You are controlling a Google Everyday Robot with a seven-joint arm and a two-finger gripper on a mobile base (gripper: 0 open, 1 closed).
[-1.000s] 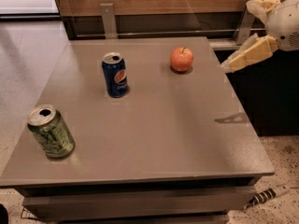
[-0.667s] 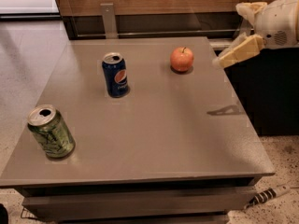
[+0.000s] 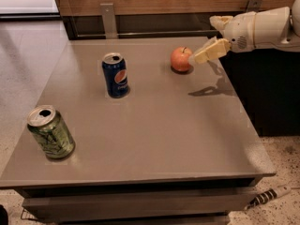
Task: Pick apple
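Note:
The apple (image 3: 181, 59), small, round and red-orange with a short dark stem, sits on the grey table (image 3: 154, 125) at its far right part. My gripper (image 3: 204, 39) reaches in from the right on a white arm and hovers just right of the apple, a little above the tabletop. Its cream fingers are spread apart and hold nothing. The lower fingertip (image 3: 198, 57) is right beside the apple's right side; I cannot tell whether it touches.
A blue Pepsi can (image 3: 116, 75) stands left of the apple near the table's middle. A green can (image 3: 50, 132) stands at the front left. A wood and glass wall with metal brackets (image 3: 108, 18) runs behind the table. A dark cabinet (image 3: 267, 93) stands to the right.
My gripper has moved left and down from the table's right edge to just beside the apple. The apple and both cans have not moved.

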